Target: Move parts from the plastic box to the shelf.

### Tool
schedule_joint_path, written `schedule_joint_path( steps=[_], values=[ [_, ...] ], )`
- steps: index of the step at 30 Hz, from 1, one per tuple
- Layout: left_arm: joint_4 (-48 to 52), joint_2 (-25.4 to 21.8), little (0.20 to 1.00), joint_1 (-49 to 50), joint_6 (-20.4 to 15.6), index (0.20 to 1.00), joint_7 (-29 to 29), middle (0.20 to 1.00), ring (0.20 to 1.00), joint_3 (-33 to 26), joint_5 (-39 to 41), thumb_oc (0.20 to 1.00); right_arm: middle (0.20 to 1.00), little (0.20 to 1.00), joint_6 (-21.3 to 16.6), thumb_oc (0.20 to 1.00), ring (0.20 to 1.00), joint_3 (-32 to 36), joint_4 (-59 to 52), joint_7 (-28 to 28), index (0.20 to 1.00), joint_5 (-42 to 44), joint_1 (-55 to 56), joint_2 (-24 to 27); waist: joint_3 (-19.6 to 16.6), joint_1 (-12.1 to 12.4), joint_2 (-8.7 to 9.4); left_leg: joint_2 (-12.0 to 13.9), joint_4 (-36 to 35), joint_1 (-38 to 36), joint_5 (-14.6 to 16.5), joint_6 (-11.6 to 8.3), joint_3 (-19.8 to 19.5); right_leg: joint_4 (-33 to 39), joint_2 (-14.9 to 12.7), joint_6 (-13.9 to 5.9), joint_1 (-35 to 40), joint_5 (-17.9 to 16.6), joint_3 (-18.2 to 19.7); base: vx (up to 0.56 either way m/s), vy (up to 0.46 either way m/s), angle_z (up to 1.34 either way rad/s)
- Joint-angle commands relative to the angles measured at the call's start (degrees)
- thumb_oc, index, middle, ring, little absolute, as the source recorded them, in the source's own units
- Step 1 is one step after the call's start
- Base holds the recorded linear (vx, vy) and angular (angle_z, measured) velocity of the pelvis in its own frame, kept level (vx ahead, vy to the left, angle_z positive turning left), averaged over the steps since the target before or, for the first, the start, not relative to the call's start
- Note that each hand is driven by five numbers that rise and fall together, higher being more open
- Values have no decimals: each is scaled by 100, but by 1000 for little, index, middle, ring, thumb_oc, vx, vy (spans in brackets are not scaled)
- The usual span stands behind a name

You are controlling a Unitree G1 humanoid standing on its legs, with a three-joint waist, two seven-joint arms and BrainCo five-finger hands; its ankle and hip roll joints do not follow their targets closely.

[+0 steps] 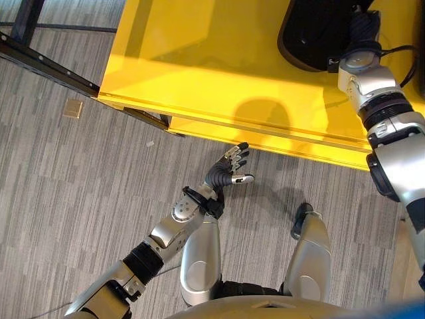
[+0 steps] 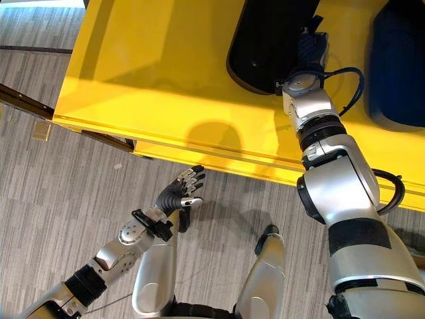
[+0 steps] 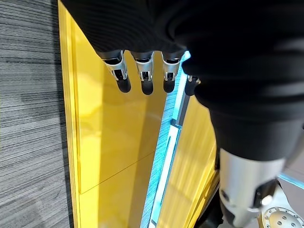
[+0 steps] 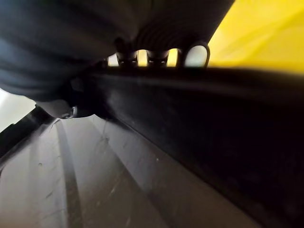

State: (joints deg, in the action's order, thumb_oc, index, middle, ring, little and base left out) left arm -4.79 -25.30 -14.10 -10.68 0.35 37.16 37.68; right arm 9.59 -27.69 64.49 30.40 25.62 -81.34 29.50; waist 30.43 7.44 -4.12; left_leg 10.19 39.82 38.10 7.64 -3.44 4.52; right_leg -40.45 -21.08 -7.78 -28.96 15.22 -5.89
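Grasp stage: right hand [image 2: 311, 50] curls over the rim of the black part [image 2: 265, 46] on the yellow shelf [image 2: 166, 100]. Left hand [image 1: 229, 169] hangs relaxed, empty. Next, probably release.

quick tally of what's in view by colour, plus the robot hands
yellow: 1, the yellow table
black: 1, the black part on it, right hand at its edge
dark blue: 1, the dark blue thing on the table
small tan piece on the floor: 1
robot hands: 2, left hand over the floor
total: 6

left hand [image 1: 229, 169] relaxed, right hand [image 2: 307, 46] curled
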Motion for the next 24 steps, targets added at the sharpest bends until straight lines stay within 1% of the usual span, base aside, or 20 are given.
schedule_joint_path(
  steps=[1, 2, 4, 6, 9, 12, 14, 17, 19, 21, 24],
  values=[
    [399, 86, 1000, -15, -474, 1000, -15, 1000, 1000, 271, 146, 1000, 200, 200, 15, 200, 200, -92, 167, -120, 200, -51, 78, -151, -64, 333, -189, -299, -293, -333, 563, 443, 322, -1321, 393, 582, -413, 600, -685, 0, 0, 0],
    [400, 86, 1000, -14, -473, 1000, -14, 1000, 1000, 269, 151, 1000, 200, 200, 4, 200, 200, -93, 169, -113, 200, -69, 80, -151, -64, 334, -189, -300, -287, -330, 567, 445, 323, -1323, 392, 582, -415, 601, -687, 0, 0, 0],
    [378, 104, 1000, -3, -512, 1000, -38, 1000, 1000, 253, 285, 1000, 200, 200, -31, 200, 200, -155, 156, -111, 200, -491, 73, -176, -64, 345, -199, -311, -250, -302, 596, 466, 331, -1334, 385, 581, -435, 599, -700, -3, 18, 0],
    [393, 130, 1000, 30, -519, 1000, -98, 1000, 1000, 253, 368, 1000, 200, 200, 56, 200, 200, -184, 121, -127, 200, -341, 78, -194, -64, 352, -208, -329, -226, -280, 615, 480, 342, -1339, 368, 569, -448, 593, -714, -2, 15, -1],
    [394, 146, 1000, 45, -494, 1000, -107, 1000, 1000, 300, 313, 1000, 200, 200, 66, 200, 200, -263, 110, -135, 200, -575, 112, -235, -64, 369, -212, -335, -279, -267, 582, 484, 349, -1289, 368, 551, -444, 564, -727, 0, 0, 0],
    [397, 126, 1000, 59, -488, 1000, -110, 1000, 1000, 283, 325, 1000, 200, 200, 167, 200, 200, -304, 86, -196, 200, -704, 128, -243, -64, 379, -207, -341, -338, -260, 558, 485, 341, -1181, 371, 532, -420, 522, -736, -10, -3, 0],
    [350, 135, 1000, 73, -537, 1000, -67, 1000, 1000, 274, 301, 1000, 200, 200, 221, 200, 200, -442, 94, -262, 200, -1019, 148, -244, -64, 394, -202, -334, -378, -243, 540, 498, 348, -1122, 380, 526, -417, 489, -750, -38, -17, 2],
    [283, 111, 1000, 95, -614, 1000, -47, 1000, 1000, 242, 253, 1000, 200, 200, 361, 200, 200, -523, 82, -365, 200, -1058, 146, -253, -64, 398, -196, -328, -410, -236, 517, 501, 360, -1098, 393, 530, -403, 485, -754, 0, 0, 0],
    [252, 111, 1000, 97, -678, 1000, -54, 1000, 1000, 224, 256, 1000, 200, 200, 453, 200, 200, -589, 103, -293, 200, -991, 189, -284, -64, 406, -205, -327, -442, -239, 497, 507, 369, -1091, 400, 530, -400, 484, -759, 0, 0, 0],
    [240, 100, 1000, 94, -709, 1000, -49, 1000, 1000, 206, 249, 1000, 200, 200, 457, 200, 200, -601, 136, -285, 200, -918, 212, -302, -64, 411, -206, -323, -460, -238, 479, 504, 370, -1072, 406, 531, -384, 487, -768, 0, 0, 0],
    [245, 81, 1000, 99, -706, 1000, -91, 1000, 1000, 154, 300, 1000, 200, 200, 593, 200, 200, -603, 205, -283, 200, -1126, 240, -319, -64, 424, -212, -326, -474, -239, 463, 503, 361, -1053, 416, 539, -371, 477, -782, 0, 0, 0]
  ],
)
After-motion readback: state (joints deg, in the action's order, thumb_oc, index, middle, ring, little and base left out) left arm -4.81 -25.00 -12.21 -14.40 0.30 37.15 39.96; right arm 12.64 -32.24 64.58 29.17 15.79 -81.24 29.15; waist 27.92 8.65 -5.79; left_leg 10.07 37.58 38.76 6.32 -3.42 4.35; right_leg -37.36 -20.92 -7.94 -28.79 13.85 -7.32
